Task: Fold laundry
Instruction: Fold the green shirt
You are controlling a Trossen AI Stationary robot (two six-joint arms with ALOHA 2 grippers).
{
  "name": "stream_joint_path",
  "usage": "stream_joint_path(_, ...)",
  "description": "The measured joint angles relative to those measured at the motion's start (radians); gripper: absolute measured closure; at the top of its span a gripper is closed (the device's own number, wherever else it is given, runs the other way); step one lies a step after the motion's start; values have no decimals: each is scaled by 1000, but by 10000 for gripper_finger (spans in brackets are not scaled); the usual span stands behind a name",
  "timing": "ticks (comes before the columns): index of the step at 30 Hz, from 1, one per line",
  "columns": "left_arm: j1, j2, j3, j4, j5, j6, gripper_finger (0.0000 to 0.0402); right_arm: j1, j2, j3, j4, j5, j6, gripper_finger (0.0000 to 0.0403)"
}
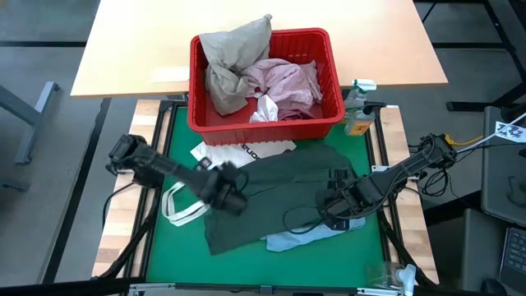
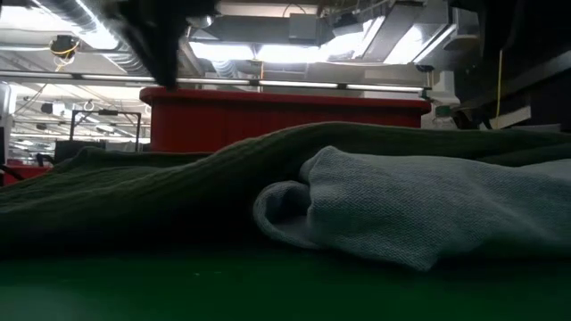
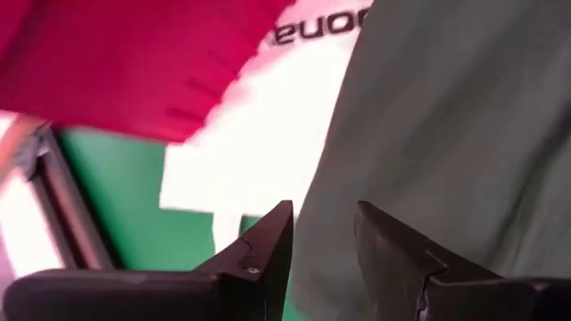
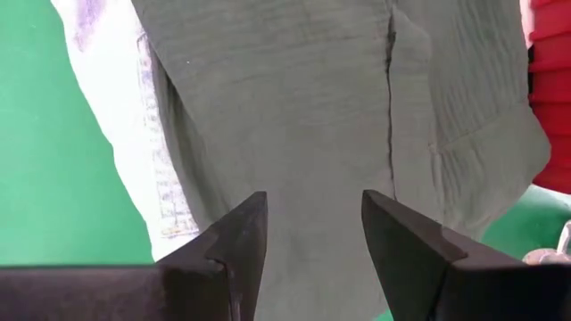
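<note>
Across the green mat, the dark grey-green ribbed cloth garment (image 1: pixel 283 193) lies spread over a light blue piece (image 1: pixel 300 240), with the left gripper (image 1: pixel 233 200) and right gripper (image 1: pixel 335 215) poised above opposite edges, fingers parted and empty, seemingly ready to pinch it for folding.

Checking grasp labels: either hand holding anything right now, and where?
Nothing held. Left hand and right hand both hover open over the dark grey-green garment, fingers empty.

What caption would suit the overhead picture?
Two open grippers, left and right, over a dark grey-green garment near a red basket.
</note>
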Motion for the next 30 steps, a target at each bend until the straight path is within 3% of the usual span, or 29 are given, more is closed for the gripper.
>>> stream_joint_path(6,155,0,0,78,14,227,286,0,0,0,-6,10,-61,220)
stream_joint_path(14,164,-28,0,52,67,303,293,-30,0,0,-7,150,-163,220)
stream_joint_path(23,110,-35,0,55,71,283,318,-300,0,-73,198,148,-395,220)
stream_joint_path(30,50,-35,0,76,55,242,332,-486,0,-147,443,42,-534,220)
